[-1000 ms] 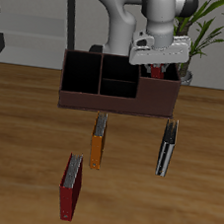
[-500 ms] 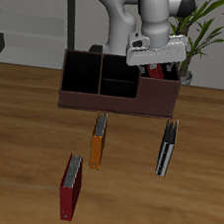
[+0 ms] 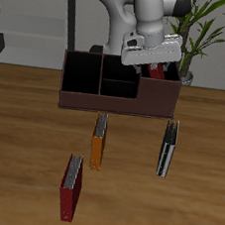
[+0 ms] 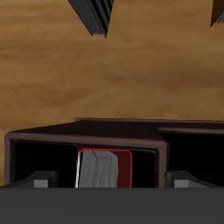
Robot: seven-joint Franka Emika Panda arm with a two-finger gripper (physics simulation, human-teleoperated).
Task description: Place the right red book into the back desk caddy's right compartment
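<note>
The back desk caddy [image 3: 118, 85] stands toward the rear of the surface [image 3: 20, 153], and going across the exterior view from its open end bay, past the small split middle cells, you reach the right compartment [image 3: 159, 90], above which the pincer [image 3: 156, 68] hangs. In the wrist view a red book with a pale grey middle, taken to be the right red book [image 4: 105, 168], sits upright inside a dark-walled bay [image 4: 87, 149] directly below the camera. The pincer's 2 fingers [image 4: 37, 182] stand apart on either side of the book, apparently not pressing it, so the book seems released into the compartment. My judgement is that the placing step is at its end; the next move calls for a straight lift clear of the caddy walls without nudging the book. The other bays look black and empty as far as can be seen. On the surface in front lie a narrower red book [image 3: 70, 187], an orange book [image 3: 98, 141] and a dark book [image 3: 168, 148].
</note>
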